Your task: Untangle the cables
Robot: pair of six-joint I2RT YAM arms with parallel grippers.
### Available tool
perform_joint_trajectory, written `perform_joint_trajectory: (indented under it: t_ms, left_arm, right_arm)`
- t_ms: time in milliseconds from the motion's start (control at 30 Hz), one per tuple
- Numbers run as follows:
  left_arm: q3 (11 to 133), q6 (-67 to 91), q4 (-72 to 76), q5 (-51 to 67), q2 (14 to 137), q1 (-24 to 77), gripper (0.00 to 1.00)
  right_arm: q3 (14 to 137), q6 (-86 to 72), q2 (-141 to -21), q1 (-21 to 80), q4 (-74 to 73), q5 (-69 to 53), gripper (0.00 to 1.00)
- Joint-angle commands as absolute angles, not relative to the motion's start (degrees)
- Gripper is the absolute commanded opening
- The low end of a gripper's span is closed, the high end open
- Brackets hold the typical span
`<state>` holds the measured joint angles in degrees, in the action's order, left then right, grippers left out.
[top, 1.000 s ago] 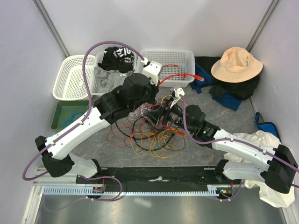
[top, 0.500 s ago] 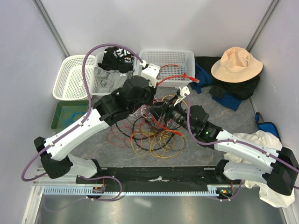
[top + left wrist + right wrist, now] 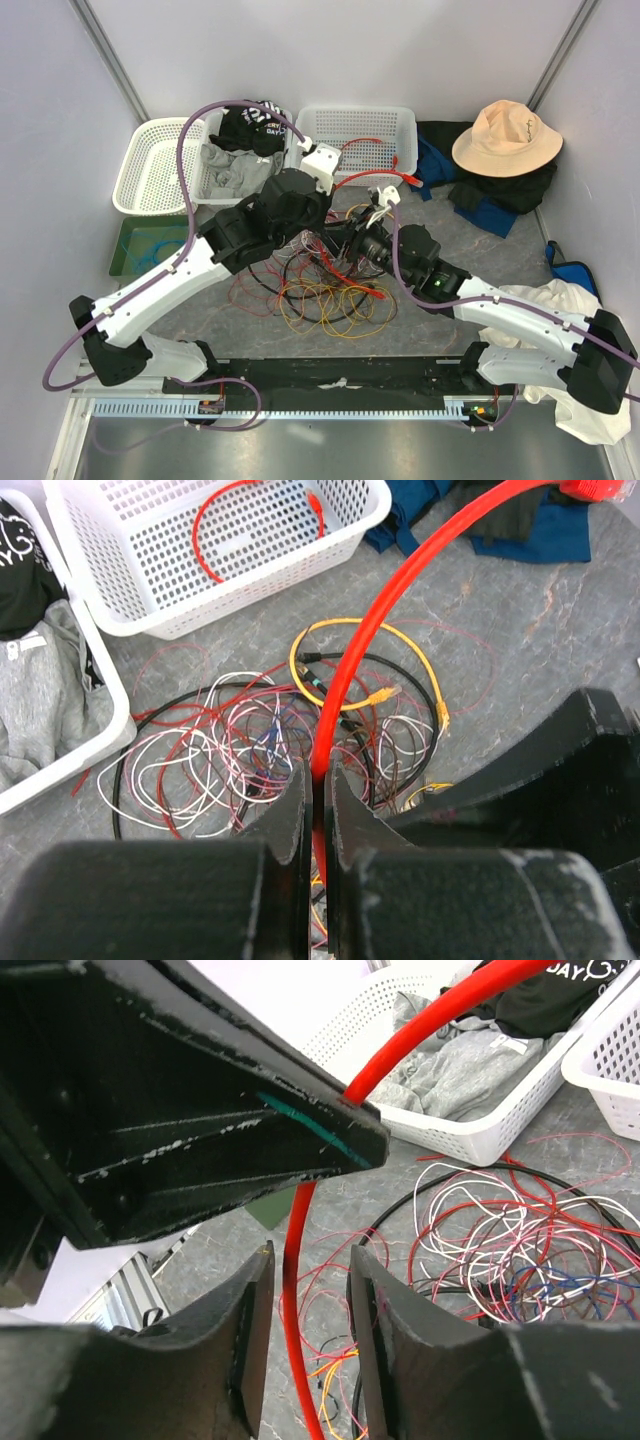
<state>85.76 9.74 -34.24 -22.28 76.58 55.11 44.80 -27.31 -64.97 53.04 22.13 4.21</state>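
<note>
The left end effector [image 3: 318, 783] was clamped shut on a thick red cable [image 3: 398, 592]. From between its fingers the cable rose and arched away to the right, its red plug end [image 3: 408, 176] near the front of a white perforated plastic basket [image 3: 398, 118]. The right end effector [image 3: 308, 1272] stood partly open, its jaws straddling the stretch hanging below that grip without pinching it. A loose tangle of thin red, white, black and yellow wires [image 3: 325, 285] lay on the grey stone-pattern counter [image 3: 480, 245] beneath both arms.
</note>
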Motion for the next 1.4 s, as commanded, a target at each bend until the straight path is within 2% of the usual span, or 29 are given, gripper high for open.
perform_joint_trajectory:
  t_ms: [0, 33, 100, 133, 167, 267, 333, 367, 433, 467, 500, 633, 700, 833, 900, 1033, 1233, 1267, 1300, 1367]
  left_arm:
    - [85.2, 10.9, -32.1, -21.4, 74.2, 55.4, 0.02]
    - [85.1, 11.0, -32.2, -21.1, 74.2, 55.3, 0.02]
    - [84.6, 11.2, -32.1, -20.9, 74.0, 55.4, 0.02]
    - [84.6, 11.2, -32.1, -20.9, 73.9, 55.4, 0.02]
    - [84.3, 11.3, -32.1, -21.0, 73.8, 55.4, 0.02]
    - [83.6, 11.6, -32.2, -23.1, 73.5, 55.3, 0.05]
    - [83.0, 12.7, -32.3, -27.6, 73.0, 55.3, 0.22]
    - [82.6, 13.6, -32.4, -29.9, 72.1, 55.4, 0.56]
    - [80.8, 16.8, -32.4, -37.6, 70.4, 55.3, 0.75]
    - [80.0, 17.7, -32.3, -39.9, 68.5, 55.3, 0.92]
    - [78.2, 19.4, -32.0, -41.9, 67.1, 55.2, 0.99]
    - [73.2, 22.9, -31.2, -51.1, 60.4, 54.6, 1.0]
    - [69.1, 21.6, -30.1, -49.8, 55.8, 54.6, 0.99]
    - [59.9, 14.7, -22.2, -25.6, 49.8, 54.7, 0.88]
    - [56.4, 16.0, -22.5, -22.6, 49.3, 54.6, 0.87]
    - [50.1, 17.7, -20.4, -13.1, 48.1, 54.8, 0.89]
    - [41.1, 19.6, -7.0, -0.6, 45.6, 55.8, 0.9]
    - [40.0, 19.3, -5.0, -0.2, 45.6, 56.2, 0.92]
    - [38.4, 19.2, -1.8, 2.3, 45.8, 56.5, 0.99]
    - [37.4, 18.1, -0.3, 4.1, 46.7, 57.5, 1.0]
  right_arm:
    - [47.6, -27.3, -66.1, 53.2, 23.7, 3.2, 0.4]
    - [47.8, -27.5, -66.4, 53.2, 23.8, 3.0, 0.38]
    - [47.8, -27.5, -66.7, 53.2, 23.9, 3.1, 0.24]
    - [47.9, -27.6, -66.7, 53.2, 23.8, 3.2, 0.16]
    - [48.0, -27.5, -66.6, 53.1, 23.6, 3.4, 0.0]
    - [48.0, -27.2, -65.9, 53.2, 22.4, 5.2, 0.0]
    - [47.8, -26.5, -64.3, 53.2, 21.6, 7.5, 0.0]
    - [47.6, -26.1, -63.6, 53.2, 21.4, 8.3, 0.0]
    - [48.1, -24.7, -61.8, 53.2, 20.1, 9.5, 0.0]
    - [48.3, -24.3, -61.2, 53.2, 19.6, 10.4, 0.0]
    - [48.6, -23.9, -60.0, 53.2, 18.3, 10.8, 0.0]
    - [50.4, -22.2, -58.3, 53.2, 15.0, 13.6, 0.0]
    - [51.1, -22.1, -57.4, 53.2, 13.5, 15.3, 0.0]
    - [54.9, -22.0, -56.9, 53.1, 9.8, 16.9, 0.0]
    - [56.3, -22.1, -56.8, 53.1, 7.7, 17.0, 0.0]
    - [58.5, -22.4, -56.5, 53.2, 6.1, 16.4, 0.0]
    - [59.1, -23.2, -56.1, 53.2, 5.6, 16.2, 0.0]
    - [59.1, -23.2, -56.1, 53.2, 5.5, 15.7, 0.0]
    - [59.2, -23.6, -56.2, 53.2, 5.5, 15.6, 0.0]
    - [59.3, -23.7, -56.2, 53.3, 5.5, 15.4, 0.0]
